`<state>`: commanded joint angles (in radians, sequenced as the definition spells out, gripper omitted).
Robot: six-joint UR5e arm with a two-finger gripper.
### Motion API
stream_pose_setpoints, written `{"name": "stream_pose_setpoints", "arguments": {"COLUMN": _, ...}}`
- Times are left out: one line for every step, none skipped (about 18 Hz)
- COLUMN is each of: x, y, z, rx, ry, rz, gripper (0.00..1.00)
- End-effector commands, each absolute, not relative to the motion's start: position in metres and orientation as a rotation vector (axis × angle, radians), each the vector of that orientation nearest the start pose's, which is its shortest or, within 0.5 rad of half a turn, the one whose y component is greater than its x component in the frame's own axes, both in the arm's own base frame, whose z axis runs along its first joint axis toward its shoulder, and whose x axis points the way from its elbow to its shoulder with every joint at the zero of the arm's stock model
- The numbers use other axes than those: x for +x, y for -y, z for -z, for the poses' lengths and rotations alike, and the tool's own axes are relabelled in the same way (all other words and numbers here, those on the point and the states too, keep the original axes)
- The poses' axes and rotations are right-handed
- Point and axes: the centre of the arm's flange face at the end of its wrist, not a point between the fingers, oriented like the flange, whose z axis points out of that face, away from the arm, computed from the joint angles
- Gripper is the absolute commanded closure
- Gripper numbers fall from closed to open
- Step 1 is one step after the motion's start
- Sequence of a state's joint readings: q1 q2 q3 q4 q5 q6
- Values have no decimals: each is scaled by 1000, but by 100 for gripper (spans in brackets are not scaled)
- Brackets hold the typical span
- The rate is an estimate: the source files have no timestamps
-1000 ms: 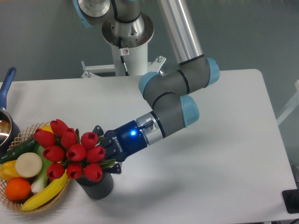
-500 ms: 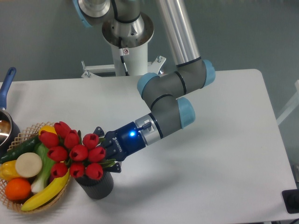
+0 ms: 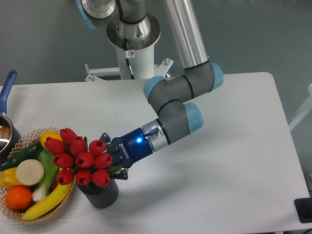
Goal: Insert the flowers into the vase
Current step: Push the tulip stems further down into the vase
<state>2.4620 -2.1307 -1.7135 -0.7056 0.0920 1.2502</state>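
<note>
The flowers (image 3: 80, 157), a tight bunch of glossy red tulips with green leaves, sit over the mouth of the vase (image 3: 101, 194), a small dark grey ribbed cylinder near the table's front left. Their heads hide the rim and lean left toward the basket. My gripper (image 3: 111, 162) comes in from the right, just above the vase, and is shut on the stems right behind the blooms. The fingertips are partly hidden by leaves and flower heads.
A wicker basket (image 3: 19, 214) of fruit and vegetables, with a banana (image 3: 47, 201), an orange (image 3: 18, 197) and a cucumber (image 3: 19, 156), stands to the left of the bunch. A blue-handled pot (image 3: 5, 122) sits at the left edge. The arm's base (image 3: 132, 44) rises behind.
The bunch and my gripper have shifted slightly right and down, settling the flowers closer over the vase. The vase and basket have stayed put.
</note>
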Motion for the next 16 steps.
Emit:
{"name": "stream_pose_setpoints", "arguments": {"x": -341, "y": -574, "z": -272, "rx": -1647, "ry": -422, "rz": 625, "gripper": 81}}
{"name": "stream_pose_setpoints", "arguments": {"x": -341, "y": -574, "z": -271, "rx": -1647, "ry": -427, "rz": 620, "gripper": 81}}
{"name": "stream_pose_setpoints", "arguments": {"x": -341, "y": -574, "z": -270, "rx": -1646, "ry": -429, "rz": 619, "gripper": 81}}
{"name": "stream_pose_setpoints", "arguments": {"x": -341, "y": -574, "z": -270, "rx": -1646, "ry": -429, "rz": 619, "gripper": 81}}
{"name": "stream_pose_setpoints", "arguments": {"x": -341, "y": -575, "z": -268, "rx": -1647, "ry": -426, "rz": 621, "gripper": 81}}
{"name": "stream_pose_setpoints", "arguments": {"x": -341, "y": -575, "z": -267, "rx": -1647, "ry": -425, "rz": 623, "gripper": 81}}
{"name": "stream_pose_setpoints", "arguments": {"x": -341, "y": -575, "z": -265, "rx": -1649, "ry": -424, "rz": 623, "gripper": 81}}
{"name": "stream_pose_setpoints", "arguments": {"x": -342, "y": -575, "z": -265, "rx": -1649, "ry": -424, "rz": 623, "gripper": 81}}
{"name": "stream_pose_setpoints", "arguments": {"x": -342, "y": -575, "z": -261, "rx": -1655, "ry": -422, "rz": 625, "gripper": 81}}
{"name": "stream_pose_setpoints", "arguments": {"x": -342, "y": -575, "z": -261, "rx": -1660, "ry": -422, "rz": 624, "gripper": 81}}
{"name": "stream_pose_setpoints", "arguments": {"x": -342, "y": -575, "z": -261, "rx": -1660, "ry": -422, "rz": 624, "gripper": 81}}
{"name": "stream_pose_setpoints", "arguments": {"x": -342, "y": -575, "z": -260, "rx": -1661, "ry": -420, "rz": 626, "gripper": 80}}
{"name": "stream_pose_setpoints", "arguments": {"x": -341, "y": -575, "z": -260, "rx": -1661, "ry": -420, "rz": 626, "gripper": 80}}
{"name": "stream_pose_setpoints", "arguments": {"x": -341, "y": -574, "z": -258, "rx": -1662, "ry": -418, "rz": 629, "gripper": 80}}
{"name": "stream_pose_setpoints", "arguments": {"x": -340, "y": -574, "z": -257, "rx": -1663, "ry": -416, "rz": 631, "gripper": 80}}
{"name": "stream_pose_setpoints", "arguments": {"x": -340, "y": -573, "z": -257, "rx": -1661, "ry": -420, "rz": 628, "gripper": 79}}
